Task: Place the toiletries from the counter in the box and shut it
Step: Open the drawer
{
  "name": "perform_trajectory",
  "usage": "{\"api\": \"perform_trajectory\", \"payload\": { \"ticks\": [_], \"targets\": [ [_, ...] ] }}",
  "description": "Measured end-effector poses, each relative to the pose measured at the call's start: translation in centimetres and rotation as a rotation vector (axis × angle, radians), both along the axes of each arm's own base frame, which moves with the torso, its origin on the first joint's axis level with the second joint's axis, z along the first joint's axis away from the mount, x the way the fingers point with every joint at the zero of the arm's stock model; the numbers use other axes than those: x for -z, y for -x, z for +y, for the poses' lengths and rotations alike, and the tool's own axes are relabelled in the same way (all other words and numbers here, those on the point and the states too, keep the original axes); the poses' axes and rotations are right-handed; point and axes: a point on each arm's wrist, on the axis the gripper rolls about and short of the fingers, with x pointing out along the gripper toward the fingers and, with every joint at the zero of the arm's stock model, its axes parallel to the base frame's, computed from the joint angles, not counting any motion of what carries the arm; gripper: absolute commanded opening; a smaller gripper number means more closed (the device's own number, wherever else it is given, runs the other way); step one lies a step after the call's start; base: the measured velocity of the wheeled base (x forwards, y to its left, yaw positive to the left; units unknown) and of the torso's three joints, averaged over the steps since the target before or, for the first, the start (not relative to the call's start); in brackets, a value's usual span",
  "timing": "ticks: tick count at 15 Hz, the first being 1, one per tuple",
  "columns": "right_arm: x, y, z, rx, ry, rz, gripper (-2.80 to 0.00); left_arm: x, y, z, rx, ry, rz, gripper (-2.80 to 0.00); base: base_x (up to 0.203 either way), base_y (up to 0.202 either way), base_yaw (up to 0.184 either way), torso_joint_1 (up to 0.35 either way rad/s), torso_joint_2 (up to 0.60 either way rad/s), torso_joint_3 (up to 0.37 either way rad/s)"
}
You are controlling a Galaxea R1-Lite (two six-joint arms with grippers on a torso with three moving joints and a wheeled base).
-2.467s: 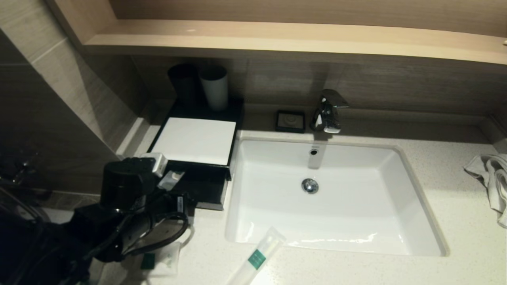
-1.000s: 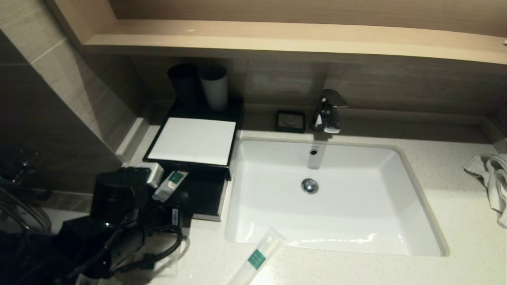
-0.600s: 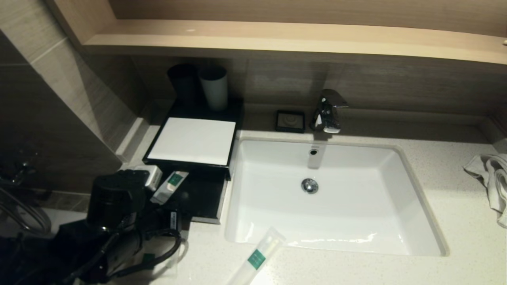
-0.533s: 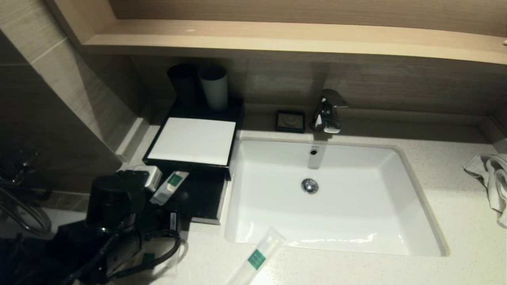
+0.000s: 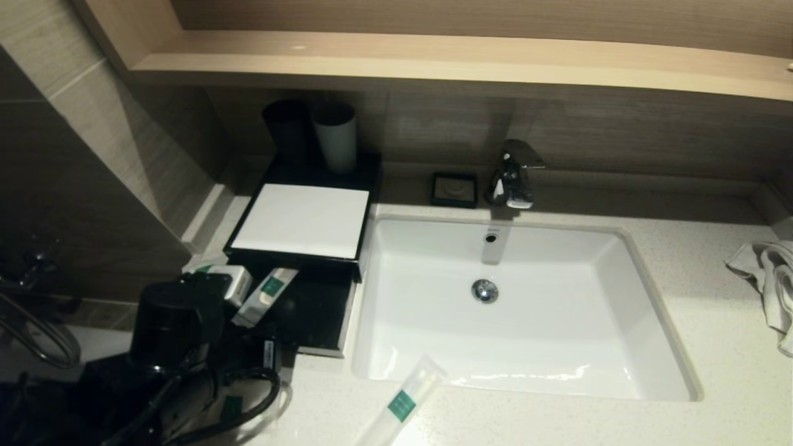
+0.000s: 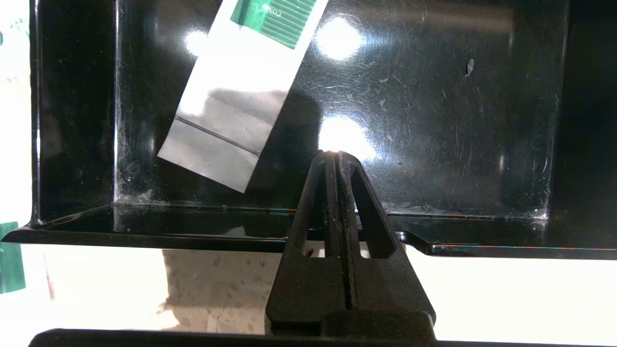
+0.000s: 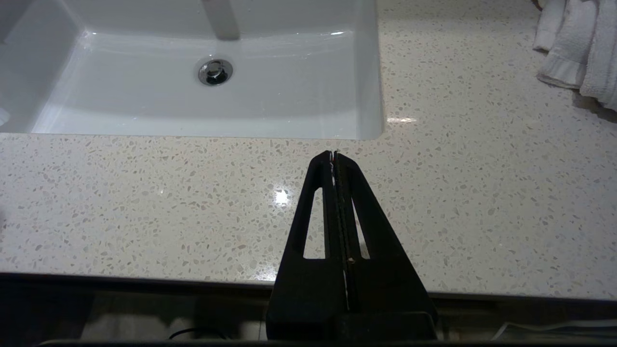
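The black box with a white lid (image 5: 303, 220) stands left of the sink. Its black drawer (image 5: 319, 313) is pulled out towards me. A white sachet with a green label (image 5: 265, 296) lies inside it and also shows in the left wrist view (image 6: 226, 111). My left gripper (image 6: 336, 154) is shut, with its tips over the drawer's front wall (image 6: 144, 224) and inside the drawer. A clear tube with a green label (image 5: 404, 399) lies on the counter in front of the sink. Another sachet (image 5: 232, 406) lies partly under my left arm (image 5: 170, 322). My right gripper (image 7: 334, 154) is shut and empty above the counter's front edge.
The white sink (image 5: 647, 291) fills the middle of the counter, with the faucet (image 5: 511, 173) behind it. A black cup (image 5: 286, 133) and a white cup (image 5: 334, 139) stand behind the box. A soap dish (image 5: 455, 189) is near the faucet. A towel (image 5: 768, 279) lies far right.
The drawer has slid further out towards me, and the sachet has come with it. My left arm has drawn back with the drawer. The tube has not moved.
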Motion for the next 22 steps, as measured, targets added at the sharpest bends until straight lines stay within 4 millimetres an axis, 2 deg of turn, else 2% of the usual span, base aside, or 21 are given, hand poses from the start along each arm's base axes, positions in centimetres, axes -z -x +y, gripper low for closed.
{"api": "perform_trajectory", "payload": {
  "ticks": [22],
  "targets": [
    [0.0, 0.0, 0.0, 0.0, 0.0, 0.0, -2.8, 0.0, 1.5, 0.3, 0.012, -0.005, -0.002, -2.8, 0.0, 0.0, 0.0, 0.0, 0.0, 0.0]
  ]
}}
